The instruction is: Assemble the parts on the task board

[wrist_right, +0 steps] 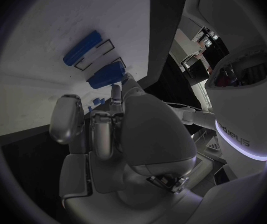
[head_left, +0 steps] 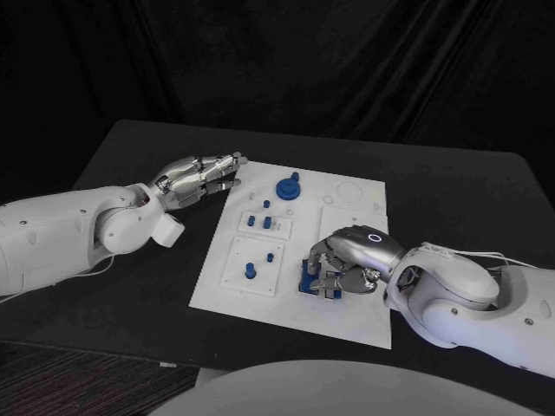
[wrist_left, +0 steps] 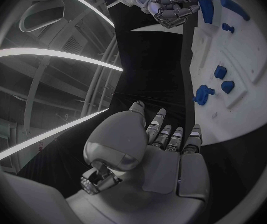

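My right hand (head_left: 353,260) curls over blue parts (head_left: 317,286) at the white task board's (head_left: 353,325) near edge; its grip is unclear. My left hand (head_left: 200,180) rests empty, fingers loosely apart. Next, seating needs careful alignment.

task board (head_left: 353,312): white | parts (head_left: 286,187): blue | table (head_left: 478,199): black | hands (head_left: 200,179): silver

Black table (head_left: 478,186) against dark curtain (head_left: 353,61)
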